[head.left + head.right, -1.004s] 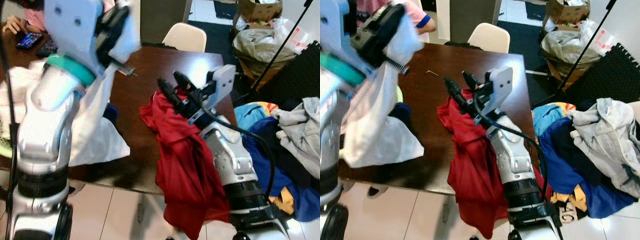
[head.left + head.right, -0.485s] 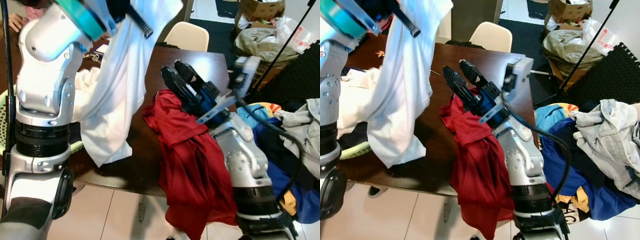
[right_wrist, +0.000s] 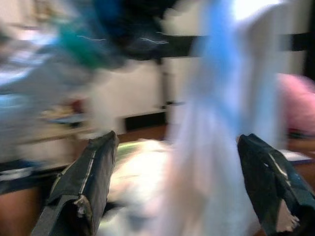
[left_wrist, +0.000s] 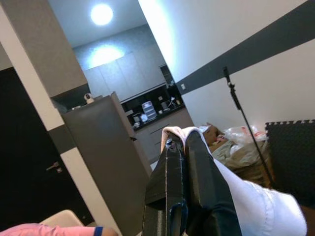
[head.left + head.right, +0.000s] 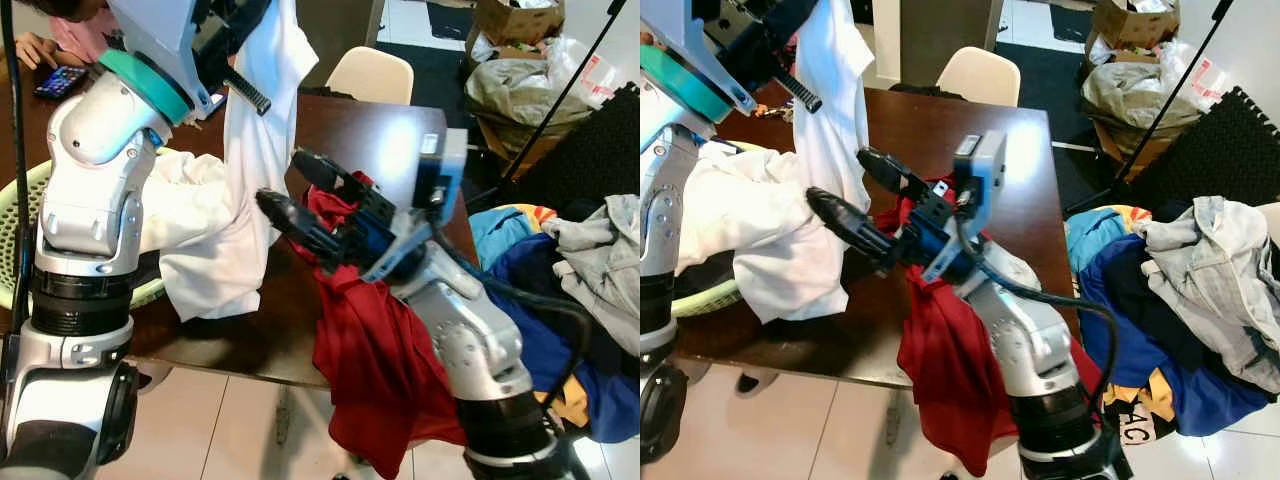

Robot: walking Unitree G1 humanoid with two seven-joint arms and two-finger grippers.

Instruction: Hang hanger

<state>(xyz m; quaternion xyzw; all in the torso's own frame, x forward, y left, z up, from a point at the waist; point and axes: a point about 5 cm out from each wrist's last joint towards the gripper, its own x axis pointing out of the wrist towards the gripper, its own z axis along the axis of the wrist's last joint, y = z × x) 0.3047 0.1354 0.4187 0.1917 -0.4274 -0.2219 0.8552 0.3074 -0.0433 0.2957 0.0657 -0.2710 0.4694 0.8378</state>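
Pinched by the left gripper point(image 4: 179, 142), the white garment point(image 5: 235, 190) hangs limp.

White shirt point(image 5: 255, 150), plain, no print. Red garment point(image 5: 375, 350), solid. Table point(image 5: 345, 130) dark brown, glossy. Basket point(image 5: 20, 200) pale green. Chair point(image 5: 370, 72) cream. Arms silver, teal ring point(image 5: 145, 85) at left wrist; gripper fingers point(image 5: 850, 222) black. Floor pile: blue cloth point(image 5: 585, 330), grey garment point(image 5: 605, 260), bit of yellow-orange. Person's sleeve point(image 5: 85, 28) pink. Mat point(image 5: 600, 140) black. Floor tiles point(image 5: 220, 430) off-white.
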